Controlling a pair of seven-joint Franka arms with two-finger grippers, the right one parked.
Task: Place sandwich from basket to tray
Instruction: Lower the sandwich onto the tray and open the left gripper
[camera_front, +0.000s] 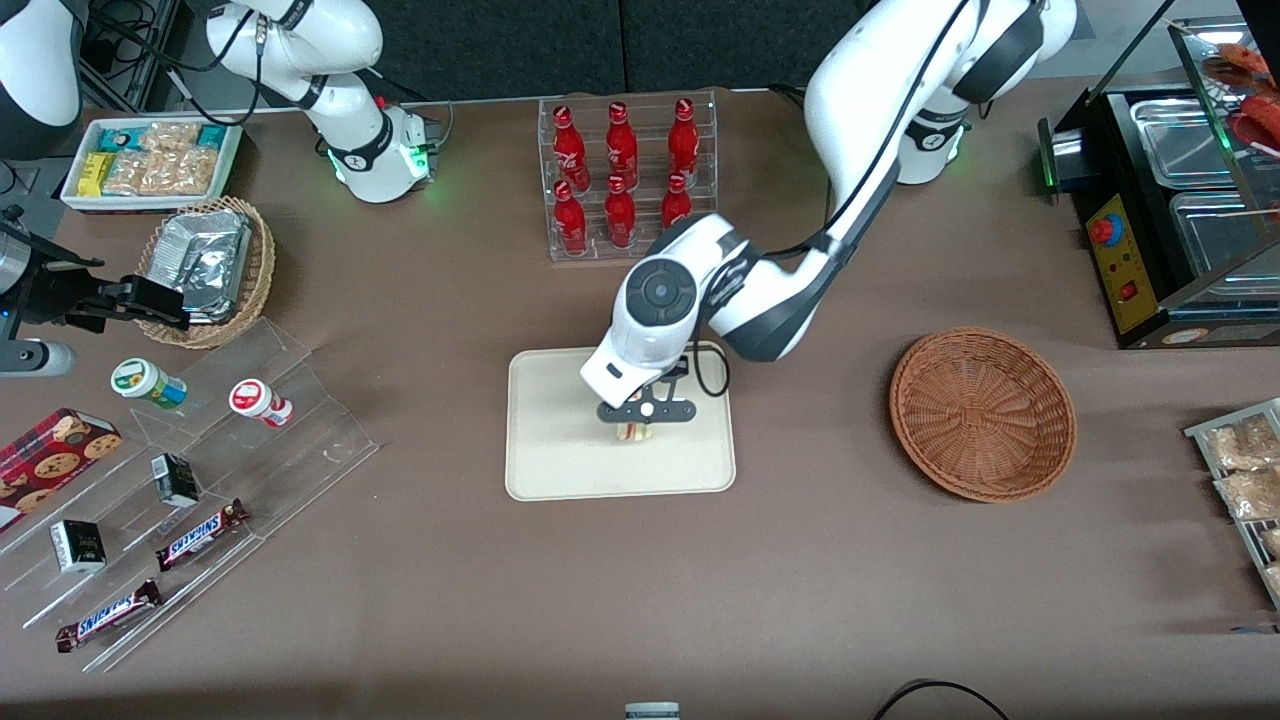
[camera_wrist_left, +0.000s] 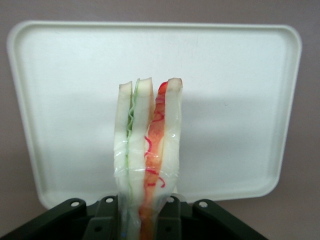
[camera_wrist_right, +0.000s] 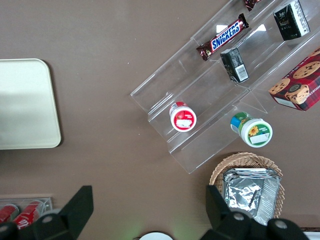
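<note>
Hand (camera_front: 634, 425) pointing straight down over the tray (camera_front: 560, 440), its fingers pinching the sandwich (camera_wrist_left: 147, 150) upright, the wedge hanging over the tray's middle. Arm reaching in from the basket's (camera_front: 982, 412) side, elbow raised. Bare worktop (camera_front: 800, 560) is lying all round the tray's rim.

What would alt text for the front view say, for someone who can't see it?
The claw holds the sandwich over the cream tray at mid-table. The brown basket lies toward the working arm's end of the table, with nothing in it. A rack of red bottles stands farther from the camera than the tray.
</note>
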